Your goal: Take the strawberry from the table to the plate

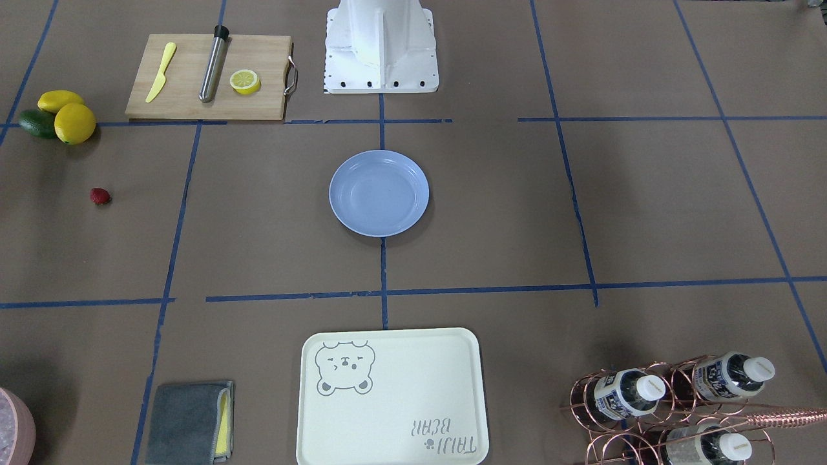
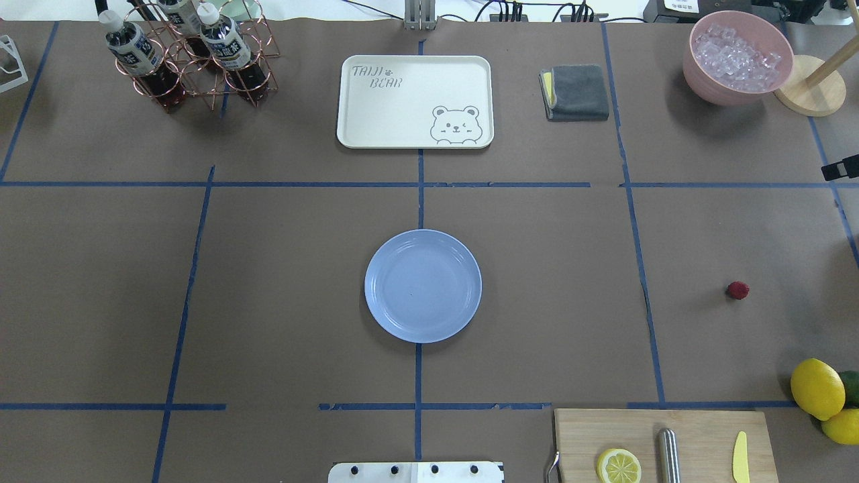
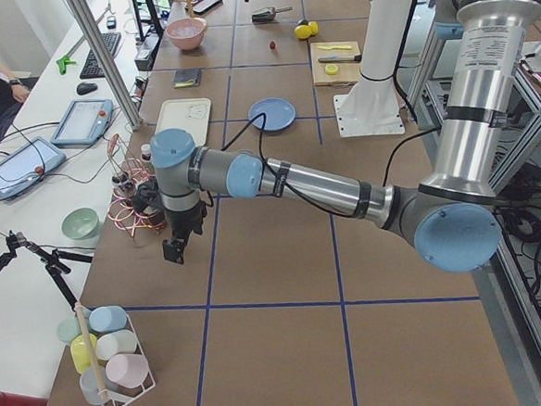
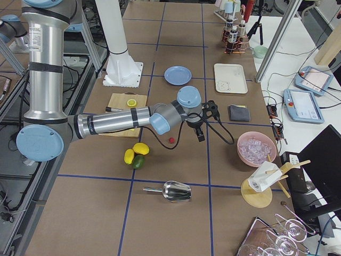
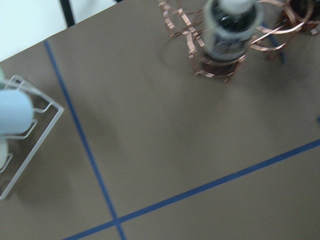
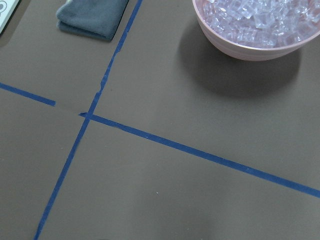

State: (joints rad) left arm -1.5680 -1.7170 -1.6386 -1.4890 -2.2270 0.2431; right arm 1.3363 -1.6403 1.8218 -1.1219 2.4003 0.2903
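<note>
Small red strawberry [image 2: 737, 290] lies alone on the table [image 2: 282, 282], on robot's right side, well apart from the plate [image 2: 423, 286], which sits at ctr over a blue tape line. The right gripper [image 4: 200, 136] hangs above the table near the berry, and it shows only small in the right side view, with its jaws wide open. The left gripper [image 3: 173, 250] points down beside the rack [image 2: 194, 67]. It shows only in the left side view, and is also wide open. Left wrist view is blurred; bottle [image 5: 227, 30] label there is unreadable, and the bottle labels are too small to read in the other views too. The tray [image 2: 402, 100] reads "TAIJI BEAR" w/ a bear face print. In overhead view the board [image 2: 577, 436] is cut off at the btm edge, the lemons [image 2: 817, 388] are clipped at the right edge, and the avocado [image 2: 851, 386] is mostly hidden behind them. Front view cuts the tray's near edge.
</note>
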